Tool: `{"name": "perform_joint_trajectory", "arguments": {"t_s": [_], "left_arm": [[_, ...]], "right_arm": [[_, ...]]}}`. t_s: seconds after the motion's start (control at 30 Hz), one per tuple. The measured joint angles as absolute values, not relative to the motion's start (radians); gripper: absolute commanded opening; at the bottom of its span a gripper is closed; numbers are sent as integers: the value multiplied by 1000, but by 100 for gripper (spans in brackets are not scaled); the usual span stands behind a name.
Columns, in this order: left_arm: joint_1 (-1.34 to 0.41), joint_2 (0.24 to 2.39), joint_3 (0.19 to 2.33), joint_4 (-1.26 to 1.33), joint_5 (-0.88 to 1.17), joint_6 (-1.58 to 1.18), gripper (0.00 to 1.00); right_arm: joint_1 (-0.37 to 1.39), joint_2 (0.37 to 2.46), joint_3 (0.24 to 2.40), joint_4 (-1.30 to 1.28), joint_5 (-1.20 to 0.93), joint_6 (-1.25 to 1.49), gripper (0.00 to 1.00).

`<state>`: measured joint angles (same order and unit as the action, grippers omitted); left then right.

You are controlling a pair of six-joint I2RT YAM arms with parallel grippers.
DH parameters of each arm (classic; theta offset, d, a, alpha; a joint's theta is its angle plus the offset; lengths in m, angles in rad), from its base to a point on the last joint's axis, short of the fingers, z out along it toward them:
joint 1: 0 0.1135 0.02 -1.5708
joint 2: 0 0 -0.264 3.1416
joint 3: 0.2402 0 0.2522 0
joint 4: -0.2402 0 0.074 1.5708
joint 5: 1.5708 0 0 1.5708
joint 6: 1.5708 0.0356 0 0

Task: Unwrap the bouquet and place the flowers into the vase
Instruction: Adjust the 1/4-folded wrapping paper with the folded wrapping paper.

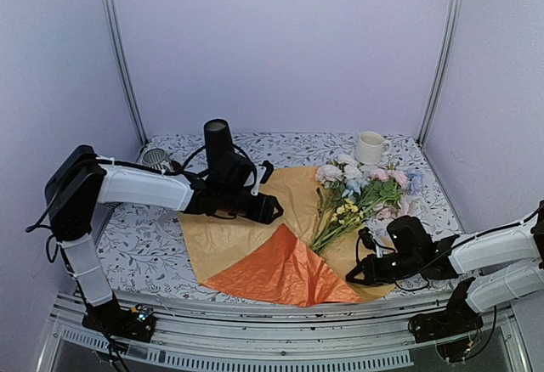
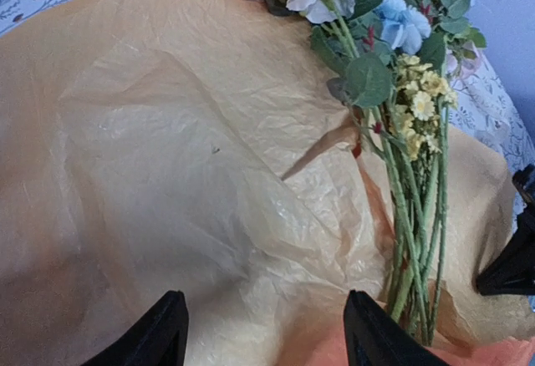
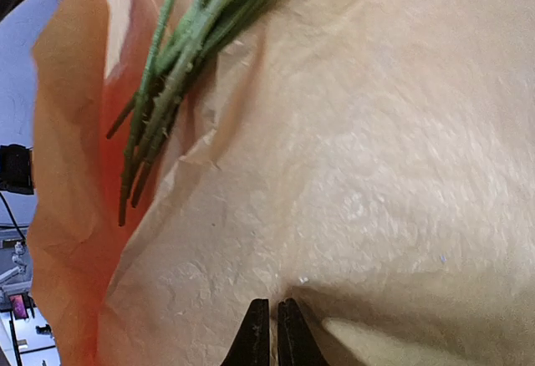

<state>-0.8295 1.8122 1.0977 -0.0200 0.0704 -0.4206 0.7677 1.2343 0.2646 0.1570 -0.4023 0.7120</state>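
The unwrapping step looks all but done. The crinkly wrapping paper [image 1: 246, 236], tan kraft on its inner face and orange on the outer, lies spread open on the leaf-patterned white surface [image 1: 140, 257], with one flap near the front turned over to show the orange. The long green-stemmed flowers [image 1: 353, 195], pink, white and pale blue roses with small yellow blooms, lie loose on the right part of the sheet. Their heads point toward the back wall and their stem ends toward the near edge, and no ribbon shows around them. The left pincer [image 2: 263, 320] hovers over bare tan paper just left of the stems, its fingers well apart with nothing between them. The right pincer [image 3: 269, 328] has its fingers together, tips down on the tan sheet beside the stem ends; whether a fold of paper is caught between them cannot be told. The tall slim matte black vase [image 1: 216, 134] stands at the back, behind the left arm and well apart from the flowers, with none in it. The next move, as I judge it, calls for closing a pincer around the bunched stems, lifting them clear of the paper and carrying them to the vase, stem ends first. The loose sheet could drag along if it is caught.
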Motion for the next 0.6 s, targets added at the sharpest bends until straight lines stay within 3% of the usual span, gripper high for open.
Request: {"name": "perform_joint_trajectory", "arguments": {"t_s": [0.33,0.6], "left_arm": [[-730,1988,1131,31,157,-469,65],[-724,2020,1114,123,201,-501,65]], "right_arm": [[771,1246,222,201,-359,791,7],[773,1214,286,43,-194,848,3]]}}
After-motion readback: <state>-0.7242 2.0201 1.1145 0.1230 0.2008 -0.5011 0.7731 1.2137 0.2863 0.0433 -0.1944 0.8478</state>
